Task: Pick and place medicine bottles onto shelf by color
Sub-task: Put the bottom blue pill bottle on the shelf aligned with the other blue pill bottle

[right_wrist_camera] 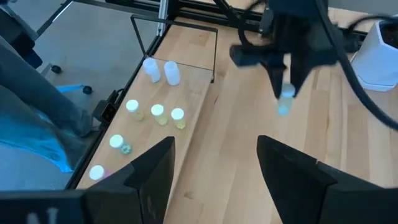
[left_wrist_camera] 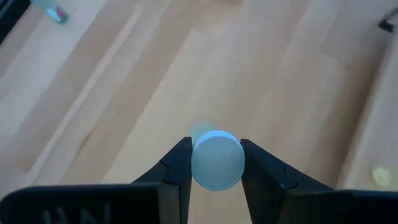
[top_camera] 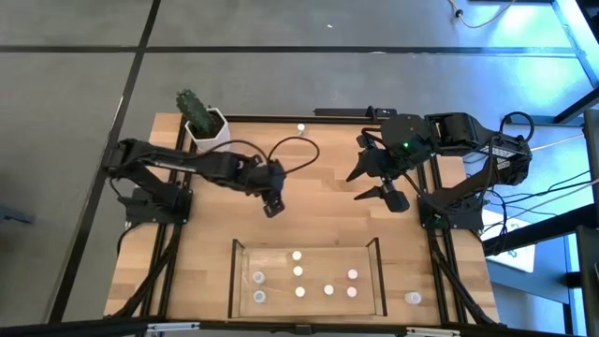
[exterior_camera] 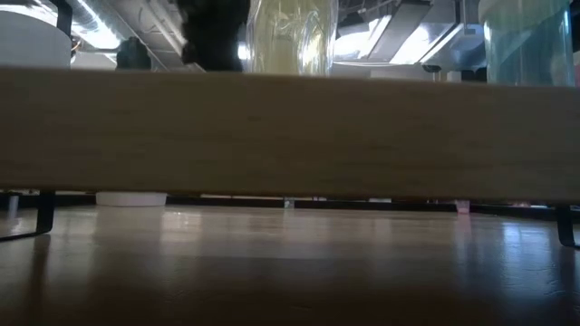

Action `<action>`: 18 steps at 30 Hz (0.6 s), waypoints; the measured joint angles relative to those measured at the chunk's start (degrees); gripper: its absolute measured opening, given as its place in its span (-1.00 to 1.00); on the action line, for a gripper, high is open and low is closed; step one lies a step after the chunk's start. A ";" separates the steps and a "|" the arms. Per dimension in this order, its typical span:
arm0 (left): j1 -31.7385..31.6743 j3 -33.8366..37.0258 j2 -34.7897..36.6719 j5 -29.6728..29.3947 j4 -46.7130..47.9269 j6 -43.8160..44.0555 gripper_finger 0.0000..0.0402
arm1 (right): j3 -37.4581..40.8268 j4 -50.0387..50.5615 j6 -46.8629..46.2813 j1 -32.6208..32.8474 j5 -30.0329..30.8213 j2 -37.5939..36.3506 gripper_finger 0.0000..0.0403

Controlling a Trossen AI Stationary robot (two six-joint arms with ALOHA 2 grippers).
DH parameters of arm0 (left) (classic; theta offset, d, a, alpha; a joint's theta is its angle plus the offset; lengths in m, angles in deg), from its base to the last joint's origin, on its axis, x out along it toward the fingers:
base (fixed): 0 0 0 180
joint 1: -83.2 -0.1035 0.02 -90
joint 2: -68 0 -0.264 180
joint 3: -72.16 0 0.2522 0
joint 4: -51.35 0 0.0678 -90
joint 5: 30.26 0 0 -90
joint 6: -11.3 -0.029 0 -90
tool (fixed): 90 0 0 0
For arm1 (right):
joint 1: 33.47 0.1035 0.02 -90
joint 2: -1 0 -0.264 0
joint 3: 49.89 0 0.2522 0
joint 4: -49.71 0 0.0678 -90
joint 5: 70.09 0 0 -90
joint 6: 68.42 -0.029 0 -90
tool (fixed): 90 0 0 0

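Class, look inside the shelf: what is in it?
Inside the shelf stand eight small medicine bottles on its wood floor; one more sits outside. In the low view, its front edge hides their bottoms.

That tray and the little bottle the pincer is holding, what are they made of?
The tray looks like a wooden board with thin dark metal frames at its ends: its pale wood grain shows. The little bottle in the left pincer seems to be clear plastic with a matte pale cap, ridged round the rim. Neither is certain.
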 joint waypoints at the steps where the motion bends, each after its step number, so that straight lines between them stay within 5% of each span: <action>1: -0.53 0.00 -0.74 0.38 -0.98 -0.02 -0.52 | 0.00 0.00 -0.10 0.02 -0.02 0.00 0.14; 13: -2.31 0.00 -7.67 3.29 -7.53 -2.05 -0.52 | 0.00 0.00 0.22 0.01 0.20 0.00 0.14; 18: -2.29 0.02 -8.92 4.22 -7.64 -1.17 -0.52 | 0.00 0.00 0.20 0.02 8.22 0.00 0.14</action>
